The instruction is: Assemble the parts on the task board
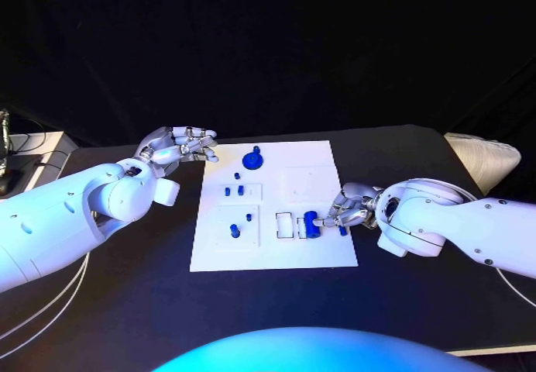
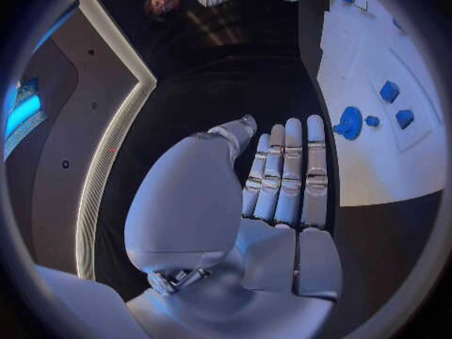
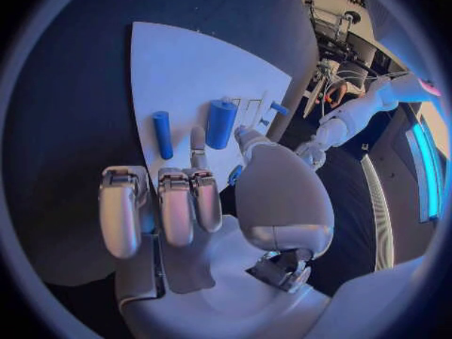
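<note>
From the head camera I see the white task board [image 1: 273, 248] lying mid-surface on the black surface [image 1: 111, 310], with small blue parts [image 1: 234, 230] standing in its recessed panels and a round blue knob part [image 1: 253, 160] near its far edge. My left robot hand [image 1: 179, 145] hovers just off the board's far left corner, fingers loosely curled, holding nothing that I can make out. My right robot hand [image 1: 341, 209] sits at the board's right edge, fingertips closed above a blue piece [image 1: 311, 221] beside the white rectangular slots.

From the left wrist camera, the left robot hand [image 2: 282, 181] shows its fingers straight and pressed side by side, empty, over dark surface; the board [image 2: 377, 166] lies to the right of the fingers, the round blue knob [image 2: 349, 122] close by.

From the right wrist camera, the right robot hand [image 3: 198, 196] curls over the board's edge [image 3: 188, 75], a blue cylinder [image 3: 221, 123] on its side at the thumb tip and a slimmer blue peg [image 3: 163, 134] lying alongside. Whether the thumb actually grips the cylinder I cannot tell here.
</note>
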Robot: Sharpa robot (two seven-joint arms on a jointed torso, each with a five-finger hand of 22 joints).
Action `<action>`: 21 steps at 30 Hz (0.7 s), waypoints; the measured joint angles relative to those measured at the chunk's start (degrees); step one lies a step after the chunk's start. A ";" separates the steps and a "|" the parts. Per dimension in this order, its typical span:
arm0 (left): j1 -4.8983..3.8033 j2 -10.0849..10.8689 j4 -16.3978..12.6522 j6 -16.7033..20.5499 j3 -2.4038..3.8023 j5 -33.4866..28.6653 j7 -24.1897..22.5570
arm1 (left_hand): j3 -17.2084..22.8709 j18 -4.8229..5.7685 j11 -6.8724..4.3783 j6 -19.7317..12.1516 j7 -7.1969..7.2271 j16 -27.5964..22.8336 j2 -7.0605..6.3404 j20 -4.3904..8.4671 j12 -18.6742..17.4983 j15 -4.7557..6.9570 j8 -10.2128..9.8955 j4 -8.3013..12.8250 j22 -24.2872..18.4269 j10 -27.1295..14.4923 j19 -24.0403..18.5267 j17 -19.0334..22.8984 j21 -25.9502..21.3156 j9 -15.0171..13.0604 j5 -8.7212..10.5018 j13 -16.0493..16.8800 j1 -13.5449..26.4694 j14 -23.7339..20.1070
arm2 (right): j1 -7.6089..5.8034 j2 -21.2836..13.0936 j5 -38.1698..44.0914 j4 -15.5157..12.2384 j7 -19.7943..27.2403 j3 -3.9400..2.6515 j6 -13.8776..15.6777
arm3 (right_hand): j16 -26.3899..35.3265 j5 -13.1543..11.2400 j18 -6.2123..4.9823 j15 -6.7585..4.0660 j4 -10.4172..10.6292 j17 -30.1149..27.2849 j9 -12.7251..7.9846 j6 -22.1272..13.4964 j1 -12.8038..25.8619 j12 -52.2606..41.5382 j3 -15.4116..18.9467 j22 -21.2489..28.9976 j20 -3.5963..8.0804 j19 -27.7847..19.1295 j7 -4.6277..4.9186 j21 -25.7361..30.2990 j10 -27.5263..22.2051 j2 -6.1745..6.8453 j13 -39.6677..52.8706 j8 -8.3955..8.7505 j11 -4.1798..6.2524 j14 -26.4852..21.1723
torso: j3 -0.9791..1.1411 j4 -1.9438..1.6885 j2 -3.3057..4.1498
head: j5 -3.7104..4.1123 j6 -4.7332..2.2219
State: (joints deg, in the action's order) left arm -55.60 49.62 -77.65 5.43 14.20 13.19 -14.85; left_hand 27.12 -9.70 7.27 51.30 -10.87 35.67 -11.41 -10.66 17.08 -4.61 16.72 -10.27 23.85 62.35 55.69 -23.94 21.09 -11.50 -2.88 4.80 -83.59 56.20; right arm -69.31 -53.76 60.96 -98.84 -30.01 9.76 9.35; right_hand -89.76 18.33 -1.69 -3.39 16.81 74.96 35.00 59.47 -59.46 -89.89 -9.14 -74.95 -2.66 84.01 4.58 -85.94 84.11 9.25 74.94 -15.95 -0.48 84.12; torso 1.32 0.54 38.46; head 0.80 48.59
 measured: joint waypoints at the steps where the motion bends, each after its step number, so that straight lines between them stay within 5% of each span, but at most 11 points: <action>1: 0.00 0.00 0.00 0.00 0.00 0.00 0.00 | 0.00 0.00 0.00 0.00 0.00 0.00 0.00 0.00 0.00 0.00 0.00 0.00 0.00 0.00 0.00 0.00 0.00 0.00 0.00 0.00 0.00 0.00 | 0.13 0.36 0.34 0.13 -0.20 0.02 0.02 | 0.00 -0.07 0.00 0.00 -0.10 0.00 0.04 0.00 0.05 0.00 0.18 0.00 0.00 0.00 0.00 0.00 0.00 -0.05 0.00 0.00 0.00 0.00 | 0.01 0.00 0.01 | -0.02 0.01; 21: 0.01 0.27 -0.21 -0.01 0.00 -0.02 0.11 | 0.00 0.00 0.00 0.00 0.00 0.00 0.00 0.00 0.00 0.00 0.00 0.00 0.00 0.00 0.00 -0.04 0.00 -0.01 0.00 0.05 0.00 0.00 | 1.43 4.54 2.99 2.46 -1.53 0.02 0.46 | 0.00 -0.63 -0.01 0.00 -0.22 -0.02 0.86 -0.40 -0.08 0.00 1.68 0.01 -0.01 -0.01 0.01 -0.34 -0.01 0.02 -0.01 -0.04 -0.01 0.00 | 0.07 -0.02 0.12 | -0.71 0.69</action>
State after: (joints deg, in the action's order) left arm -55.58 49.89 -77.87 5.42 14.20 13.17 -14.74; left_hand 27.12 -9.70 7.27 51.30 -10.87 35.67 -11.41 -10.66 17.08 -4.61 16.72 -10.27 23.85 62.35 55.69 -23.98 21.09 -11.50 -2.88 4.85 -83.59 56.20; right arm -67.88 -49.22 63.94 -96.37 -31.54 9.78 9.81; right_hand -89.76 17.70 -1.69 -3.39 16.60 74.94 35.86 59.07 -59.54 -89.88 -7.46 -74.94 -2.67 84.01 4.60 -86.27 84.10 9.27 74.92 -15.99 -0.48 84.12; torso 1.39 0.53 38.58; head 0.09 49.28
